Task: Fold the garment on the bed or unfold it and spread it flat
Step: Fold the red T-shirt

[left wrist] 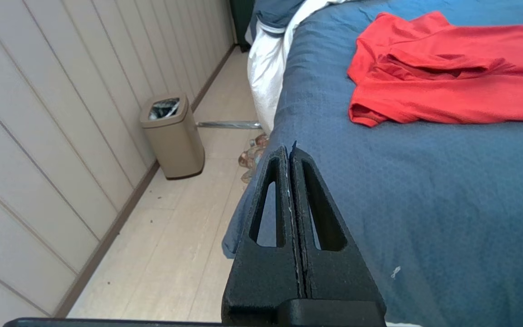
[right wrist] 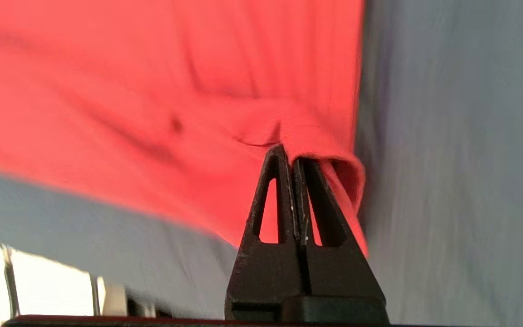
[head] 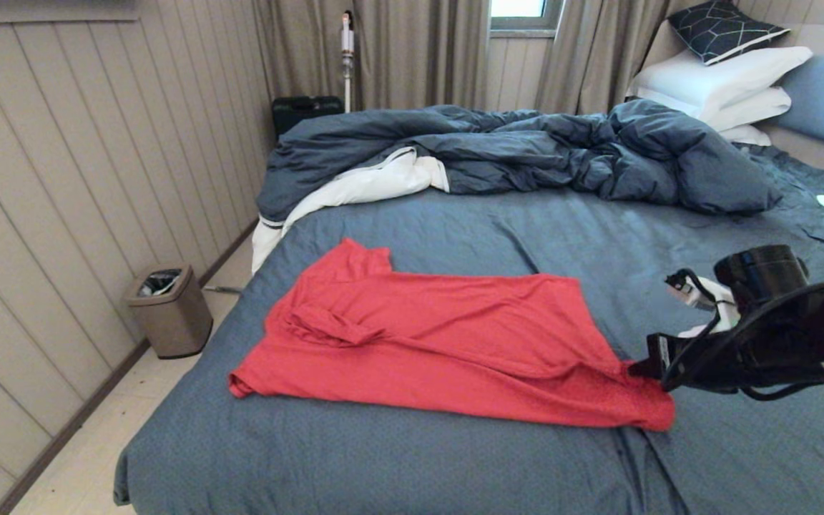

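Note:
The red garment (head: pixel 440 336) lies across the bed's slate-blue sheet (head: pixel 455 465), folded lengthwise with a sleeve (head: pixel 326 325) tucked on top; its print is hidden. My right gripper (head: pixel 634 368) comes in low from the right and is shut on the garment's right-hand edge. In the right wrist view the red cloth (right wrist: pixel 152 91) curls over the closed fingertips of the right gripper (right wrist: pixel 288 152). My left gripper (left wrist: pixel 290 150) is out of the head view; it hangs shut and empty over the bed's near left corner, well short of the garment (left wrist: pixel 447 86).
A rumpled dark blue duvet (head: pixel 526 150) with white lining fills the far half of the bed, with white pillows (head: pixel 719 79) at the back right. A beige waste bin (head: pixel 169 311) stands on the floor by the panelled wall to the left.

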Available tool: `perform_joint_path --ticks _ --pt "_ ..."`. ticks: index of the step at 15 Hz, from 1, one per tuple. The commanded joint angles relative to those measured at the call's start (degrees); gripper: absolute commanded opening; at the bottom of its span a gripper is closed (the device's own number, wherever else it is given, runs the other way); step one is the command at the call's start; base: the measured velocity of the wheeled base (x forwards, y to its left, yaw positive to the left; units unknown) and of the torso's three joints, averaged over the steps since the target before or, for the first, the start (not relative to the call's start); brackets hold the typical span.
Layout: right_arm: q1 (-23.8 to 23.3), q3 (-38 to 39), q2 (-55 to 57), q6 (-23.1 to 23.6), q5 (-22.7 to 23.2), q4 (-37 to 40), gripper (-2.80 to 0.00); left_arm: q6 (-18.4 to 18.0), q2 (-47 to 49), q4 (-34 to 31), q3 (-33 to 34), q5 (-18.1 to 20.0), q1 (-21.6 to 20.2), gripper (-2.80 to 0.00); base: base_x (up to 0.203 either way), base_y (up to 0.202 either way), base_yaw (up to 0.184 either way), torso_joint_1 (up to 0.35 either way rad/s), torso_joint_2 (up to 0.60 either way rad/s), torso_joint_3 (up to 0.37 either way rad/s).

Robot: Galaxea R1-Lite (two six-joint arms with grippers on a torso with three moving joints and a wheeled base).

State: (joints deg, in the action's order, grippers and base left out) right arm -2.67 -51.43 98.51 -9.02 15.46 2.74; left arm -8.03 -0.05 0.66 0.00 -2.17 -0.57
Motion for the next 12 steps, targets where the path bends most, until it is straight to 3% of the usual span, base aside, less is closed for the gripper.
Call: perform_joint_path --ticks 1,12 --pt "-0.05 -0.32 -0.43 -1.45 -0.13 -3.79 -2.80 -0.06 0.05 0.04 0.00 -0.03 -0.04 -2.80 0.000 0.000 0.000 0.000 0.00 0.000" --pt "-0.41 -7.87 6.72 -3.73 -6.66 -7.71 -2.80 -0.06 0.05 0.22 0.00 -0.09 -0.04 -2.80 0.000 0.000 0.000 0.000 0.00 0.000"
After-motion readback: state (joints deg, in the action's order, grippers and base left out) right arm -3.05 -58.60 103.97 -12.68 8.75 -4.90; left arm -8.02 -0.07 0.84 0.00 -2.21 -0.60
